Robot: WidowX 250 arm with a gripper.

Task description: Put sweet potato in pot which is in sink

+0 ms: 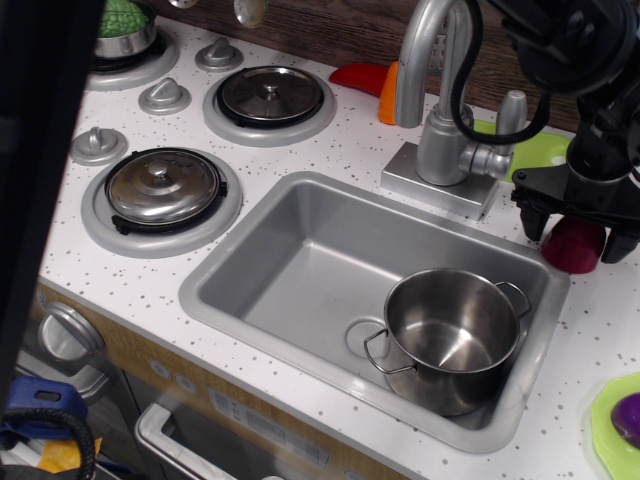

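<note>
The sweet potato (572, 250), a dark red-magenta lump, lies on the white counter just right of the sink's (300, 260) far right corner. My gripper (574, 234) has come down over it from above, open, with one black finger on each side; its top is hidden by the gripper. The fingers do not look closed onto it. The shiny steel pot (452, 335) with two wire loop handles stands empty in the sink's near right corner, in front and to the left of the potato.
The faucet (440, 110) stands behind the sink, left of my gripper. Two black-lidded pans (162, 188) (271, 95) sit on burners at left. A red-orange piece (365, 78) lies at the back. A green plate (605, 425) holds a purple item at lower right. A dark blurred shape (40, 180) covers the left edge.
</note>
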